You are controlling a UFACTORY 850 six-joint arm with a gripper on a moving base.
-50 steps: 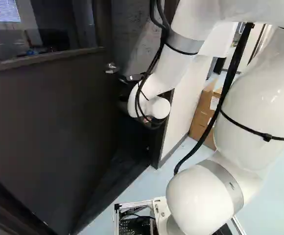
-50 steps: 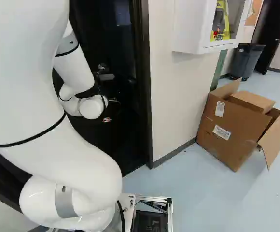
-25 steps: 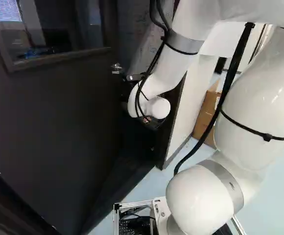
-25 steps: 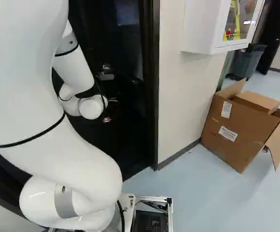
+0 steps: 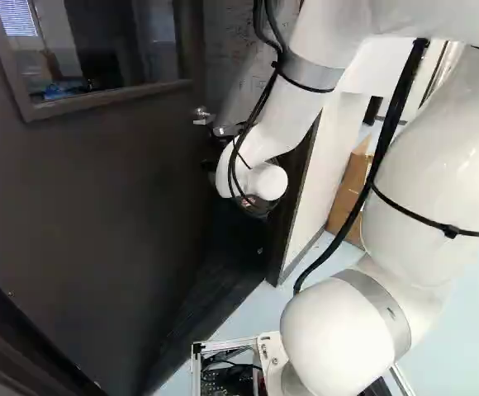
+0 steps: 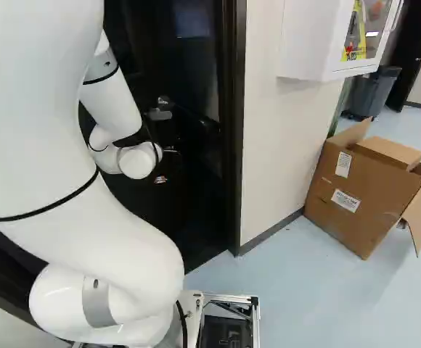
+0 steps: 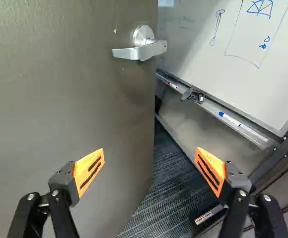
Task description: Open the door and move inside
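Observation:
Beyond the white wrist in the left base view, only a dark part of my gripper (image 5: 260,207) shows. In the wrist view the gripper (image 7: 150,171) is open, its orange pads wide apart with nothing held between them. The dark door (image 5: 82,214) stands ajar and fills much of the left base view. Its silver lever handle (image 5: 203,116) is near the free edge. Seen from the wrist, the handle (image 7: 143,48) lies ahead of the fingers, untouched; the door's free edge runs between the two fingers, with the doorway gap beside it.
Through the gap show a whiteboard (image 7: 233,54) with a marker tray (image 7: 223,115) and dark carpet (image 7: 159,198). The door frame (image 6: 236,130) borders a pale wall (image 6: 276,152). Right of it are a white wall cabinet (image 6: 308,43), an open cardboard box (image 6: 363,196) and a grey bin (image 6: 374,93).
The base has moved, turning left: door, frame, wall and box have shifted rightward in both base views, mostly in the first half second. The arm keeps its pose against its lowest joint.

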